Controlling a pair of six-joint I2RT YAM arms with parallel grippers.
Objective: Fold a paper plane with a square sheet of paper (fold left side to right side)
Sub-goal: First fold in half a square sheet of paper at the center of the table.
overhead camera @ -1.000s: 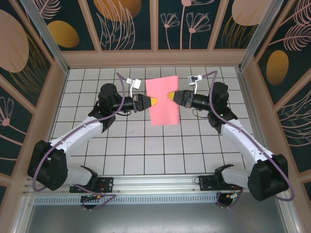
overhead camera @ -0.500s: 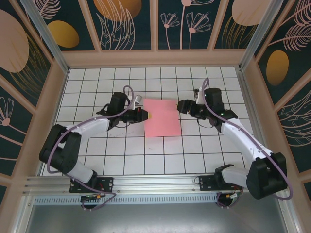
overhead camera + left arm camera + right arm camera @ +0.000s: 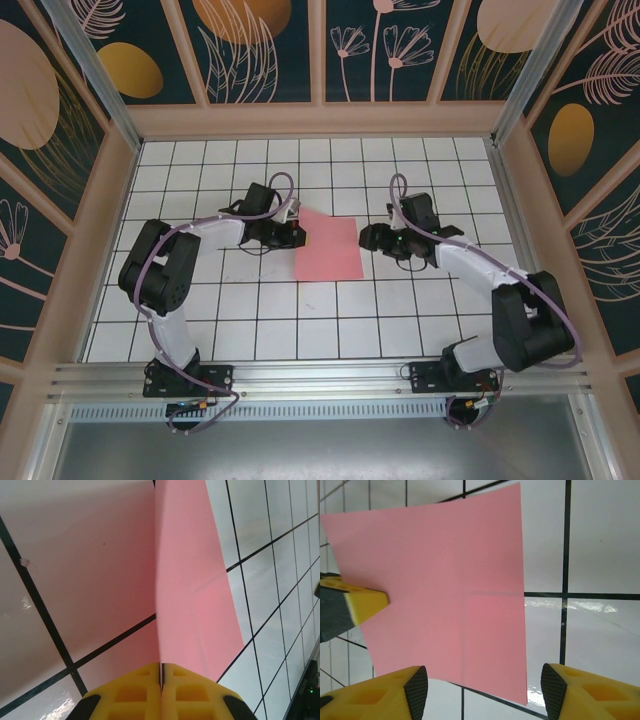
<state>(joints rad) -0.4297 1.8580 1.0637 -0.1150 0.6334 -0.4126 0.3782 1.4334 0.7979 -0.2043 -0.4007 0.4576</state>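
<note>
Lowered from mid-air onto table (image 3: pixel 200 300) centre: square sheet of paper (image 3: pixel 328 245). Clamped on its left edge: left gripper (image 3: pixel 301 238). Let go, fingers spread just beside right edge: right gripper (image 3: pixel 364 240). Probably set for left-to-right fold.

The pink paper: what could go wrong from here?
1. The left gripper pinches the square sheet of paper at one spot on its edge, so it may crumple or tear when pulled.
2. The right gripper is open beside it, not holding it, so the fold may go askew.
</note>
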